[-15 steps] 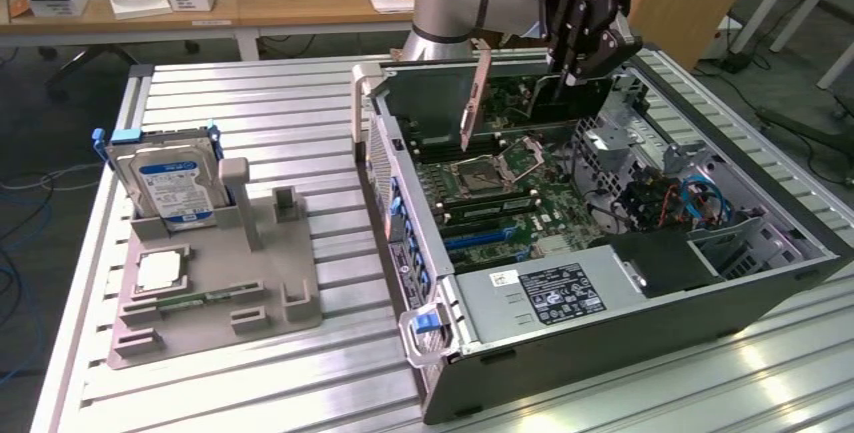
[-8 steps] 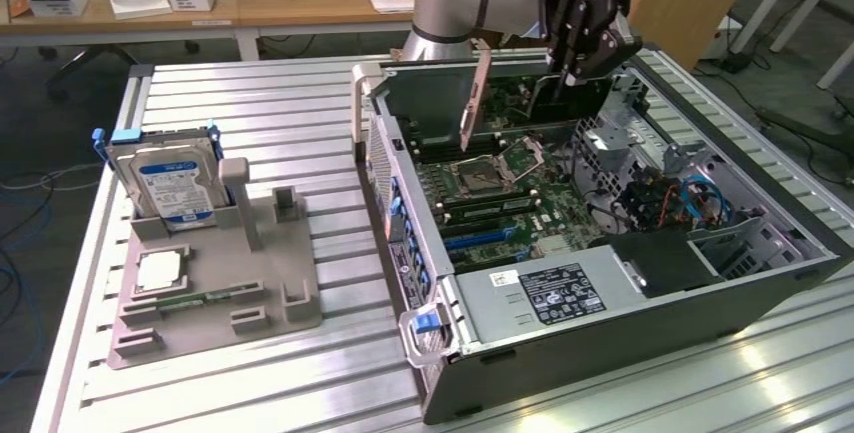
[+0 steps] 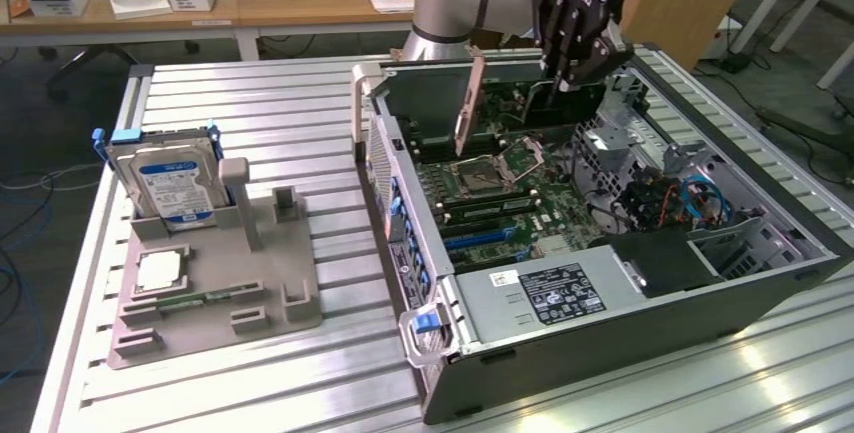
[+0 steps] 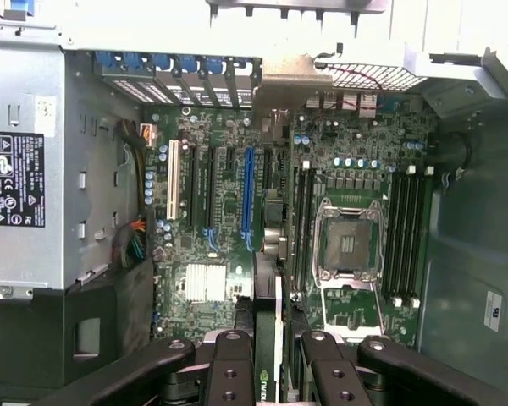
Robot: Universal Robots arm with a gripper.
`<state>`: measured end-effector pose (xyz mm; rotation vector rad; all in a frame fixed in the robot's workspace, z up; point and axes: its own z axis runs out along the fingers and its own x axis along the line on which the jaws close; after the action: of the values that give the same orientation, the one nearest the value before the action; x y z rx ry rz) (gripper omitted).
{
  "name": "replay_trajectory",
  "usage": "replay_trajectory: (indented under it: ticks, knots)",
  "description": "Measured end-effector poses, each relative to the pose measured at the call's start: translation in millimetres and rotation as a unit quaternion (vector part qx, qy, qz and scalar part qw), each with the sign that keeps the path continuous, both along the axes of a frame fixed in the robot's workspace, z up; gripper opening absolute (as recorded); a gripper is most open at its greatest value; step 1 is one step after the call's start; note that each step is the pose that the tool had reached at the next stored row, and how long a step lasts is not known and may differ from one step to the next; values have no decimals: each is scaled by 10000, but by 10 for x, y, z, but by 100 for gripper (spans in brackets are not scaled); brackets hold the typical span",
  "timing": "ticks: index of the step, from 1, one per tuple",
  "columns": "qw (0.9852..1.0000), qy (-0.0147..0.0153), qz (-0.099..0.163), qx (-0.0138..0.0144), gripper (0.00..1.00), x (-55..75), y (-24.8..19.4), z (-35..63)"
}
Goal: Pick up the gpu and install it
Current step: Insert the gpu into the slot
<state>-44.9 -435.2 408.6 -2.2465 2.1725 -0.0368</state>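
Holds the gpu (image 4: 268, 334), a thin flat dark circuit card with a small green logo, in the black metal claw (image 4: 271, 364). Closed down to the thickness of the card, one finger on each flat face, nothing else in the grasp. Held upright on its long edge, straight below the claw and above the green motherboard (image 4: 229, 211) inside the open grey computer case (image 3: 574, 353); not yet touching the board, as far as can be judged. In the exterior view, turned with the metal end bracket (image 3: 467, 103) to the exterior view's left, toward the rear wall of the case with its row of blue plastic tabs (image 4: 178, 63). Lies therefore with the long axis parallel to the expansion slots, just beside the long blue slot (image 4: 247, 199), on the side of the empty square processor socket (image 4: 349, 245). Cannot tell whether exactly over a slot or a little off. Well apart from the silver hard drive (image 3: 167, 183) standing in the grey plastic holder (image 3: 287, 303) on the slatted aluminium worktop (image 3: 267, 93).
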Motion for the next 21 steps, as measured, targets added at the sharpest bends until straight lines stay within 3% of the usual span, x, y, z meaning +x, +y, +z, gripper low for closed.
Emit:
replay_trajectory:
  ticks: [14,21]
  knots:
    - [10000,0,-1,0,26,-8,1,-211]
    - [9999,0,-123,-1,26,-9,1,-263]
